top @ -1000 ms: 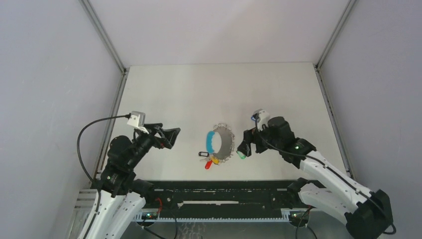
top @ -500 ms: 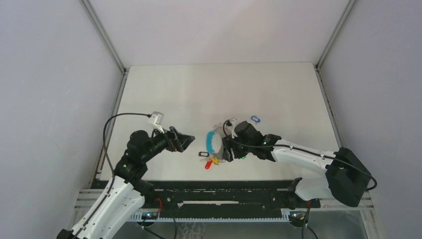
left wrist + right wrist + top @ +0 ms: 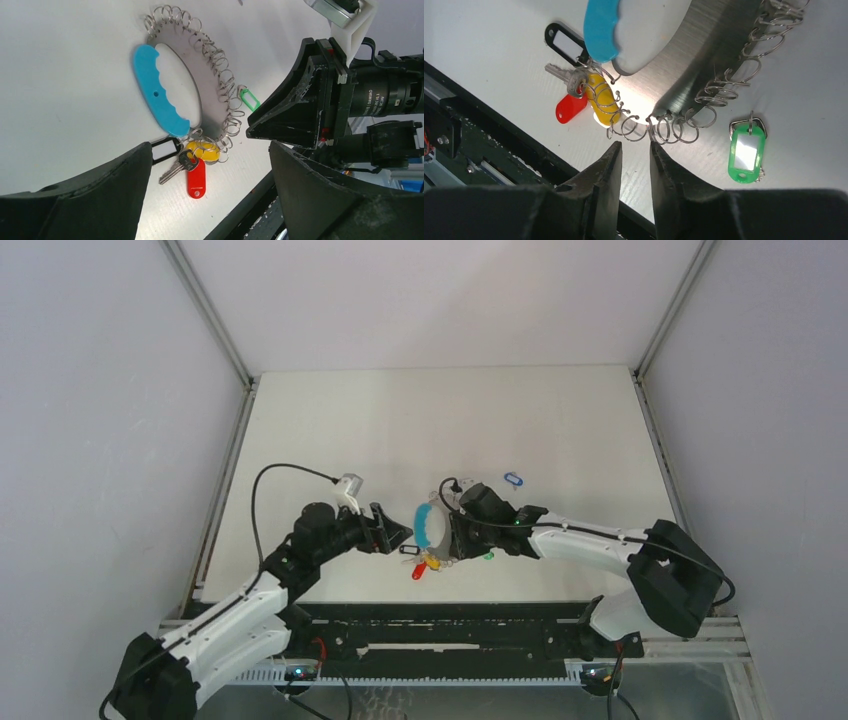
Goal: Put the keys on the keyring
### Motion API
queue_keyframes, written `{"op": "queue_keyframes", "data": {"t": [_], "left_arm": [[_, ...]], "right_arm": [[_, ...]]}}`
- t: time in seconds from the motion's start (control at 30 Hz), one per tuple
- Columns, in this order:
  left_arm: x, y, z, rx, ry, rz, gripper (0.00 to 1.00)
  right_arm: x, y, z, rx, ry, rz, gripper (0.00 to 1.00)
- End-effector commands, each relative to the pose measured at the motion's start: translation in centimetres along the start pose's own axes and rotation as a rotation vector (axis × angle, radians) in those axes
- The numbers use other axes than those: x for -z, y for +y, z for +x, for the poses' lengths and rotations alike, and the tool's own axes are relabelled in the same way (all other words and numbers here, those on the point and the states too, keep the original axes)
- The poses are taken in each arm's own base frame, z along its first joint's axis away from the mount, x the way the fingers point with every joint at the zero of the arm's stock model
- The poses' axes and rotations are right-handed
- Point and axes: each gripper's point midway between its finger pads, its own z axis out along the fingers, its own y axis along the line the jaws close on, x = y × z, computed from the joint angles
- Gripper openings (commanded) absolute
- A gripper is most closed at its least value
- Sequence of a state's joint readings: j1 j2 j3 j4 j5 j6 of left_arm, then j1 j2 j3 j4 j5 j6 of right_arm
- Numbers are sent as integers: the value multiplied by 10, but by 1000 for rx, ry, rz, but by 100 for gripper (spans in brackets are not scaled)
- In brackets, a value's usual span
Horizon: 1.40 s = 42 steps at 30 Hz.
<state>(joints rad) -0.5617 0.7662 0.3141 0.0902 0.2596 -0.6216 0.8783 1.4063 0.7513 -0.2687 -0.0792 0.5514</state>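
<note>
Keyring (image 3: 440, 525) lies flat on the bench (image 3: 400, 420), near of centre, between the two tools. Its blue sleeve (image 3: 160, 95) forms the left arc; the fringe of silver links (image 3: 719, 85) runs round the far and right arcs to the near end.

Keys: the black tag (image 3: 565, 44), red tag (image 3: 570, 109) and yellow tag (image 3: 604, 97) cluster at the near end of the keyring, by the tip of the sleeve. The yellow tag lies among the last links, and a silver key blade (image 3: 559, 72) shows between the black and red tags. The green tag (image 3: 744, 152), on its own small ring, lies on the bench just right of the fringe, apart from it in the right wrist view.

Left tool (image 3: 398, 536) is just left of the sleeve, low over the bench, its fingers (image 3: 100, 200) wide apart and facing the keyring. Right tool (image 3: 635, 147) is over the near-right edge of the keyring, its fingers slightly apart with a narrow gap, the tips just near of the links.

A small blue loop (image 3: 513, 480) lies on the bench to the far right of the keyring.
</note>
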Motion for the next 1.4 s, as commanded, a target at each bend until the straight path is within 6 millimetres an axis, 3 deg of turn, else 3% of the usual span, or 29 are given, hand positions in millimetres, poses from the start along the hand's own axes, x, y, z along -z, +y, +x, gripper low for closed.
{"op": "queue_keyframes", "data": {"t": [0.0,0.43,0.87,1.07,1.37], "left_arm": [[-12,-5,-3,-12,-33,26,91],[-33,6,21,-11,53,-2,87],[-39,12,35,-8,89,-21,87],[-45,11,42,0,114,-14,86],[-51,8,54,22,148,5,84]], "right_arm": [[-2,18,-15,-55,-42,-31,26],[-15,-1,-5,-91,-23,80,24],[-33,2,-2,-80,-8,60,21],[-25,13,-13,-76,-49,17,19],[-7,-28,-40,-112,-163,182,18]]}}
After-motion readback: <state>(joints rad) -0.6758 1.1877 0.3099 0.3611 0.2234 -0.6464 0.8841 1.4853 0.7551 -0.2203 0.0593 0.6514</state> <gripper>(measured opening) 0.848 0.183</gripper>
